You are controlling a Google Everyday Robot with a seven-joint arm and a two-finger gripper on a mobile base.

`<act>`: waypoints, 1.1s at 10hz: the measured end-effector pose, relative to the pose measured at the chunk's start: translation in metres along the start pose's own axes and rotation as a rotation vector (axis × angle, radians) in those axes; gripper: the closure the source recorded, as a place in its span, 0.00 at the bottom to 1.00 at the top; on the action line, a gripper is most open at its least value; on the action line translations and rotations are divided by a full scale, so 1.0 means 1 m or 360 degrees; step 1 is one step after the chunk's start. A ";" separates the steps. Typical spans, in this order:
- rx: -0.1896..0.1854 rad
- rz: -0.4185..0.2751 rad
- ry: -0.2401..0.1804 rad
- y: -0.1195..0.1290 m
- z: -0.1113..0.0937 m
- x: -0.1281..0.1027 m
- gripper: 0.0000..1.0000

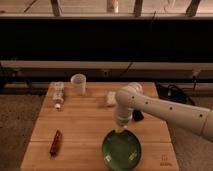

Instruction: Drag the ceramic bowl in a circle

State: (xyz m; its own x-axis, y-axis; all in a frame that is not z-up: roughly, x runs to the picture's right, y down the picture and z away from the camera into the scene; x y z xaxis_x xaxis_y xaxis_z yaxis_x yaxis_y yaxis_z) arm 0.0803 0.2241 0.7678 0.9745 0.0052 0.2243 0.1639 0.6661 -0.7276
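**benchwatcher:** ok so where's everything sitting in this one? Main thing first.

**servo_sam:** The ceramic bowl (121,151) is down at the near edge of the wooden table (85,125), right of centre. Glossy green, wide and shallow, darker rim, easily the biggest thing on there. Its near rim comes right down to the table's front edge.

**benchwatcher:** and the arm?

**servo_sam:** White arm (165,112) comes in from the right side, bends at a fat rounded joint above the middle of the table, then drops straight down. The gripper (121,131) is at the bottom of that, right at the far rim of the bowl. Looks like it's touching the rim or just inside it.

**benchwatcher:** clamped on the rim or just poking it?

**servo_sam:** Honestly can't tell. The tip blends into the rim there, so I'm not calling it either way.

**benchwatcher:** fair. other stuff on the table?

**servo_sam:** A white cup (78,83) upright at the far edge, left of centre. Just left of it a small bottle (58,94) lying on its side. A small pale object (110,98) sits just left of the arm's joint. A dark reddish-brown thing (55,142), long and thin, lies near the front left, well apart from the bowl. Something dark is behind the arm on the right, mostly hidden.
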 end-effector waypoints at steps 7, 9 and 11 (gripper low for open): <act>0.0093 0.0153 0.0148 -0.024 -0.020 0.063 1.00; 0.0109 0.0118 0.0166 -0.039 -0.022 0.069 1.00; 0.0098 0.0043 0.0173 -0.058 -0.024 0.067 1.00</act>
State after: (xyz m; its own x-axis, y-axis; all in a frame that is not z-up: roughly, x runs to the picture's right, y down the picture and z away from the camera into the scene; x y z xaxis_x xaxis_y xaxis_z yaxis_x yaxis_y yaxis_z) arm 0.1394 0.1675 0.8094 0.9899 -0.0548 0.1308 0.1307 0.7114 -0.6906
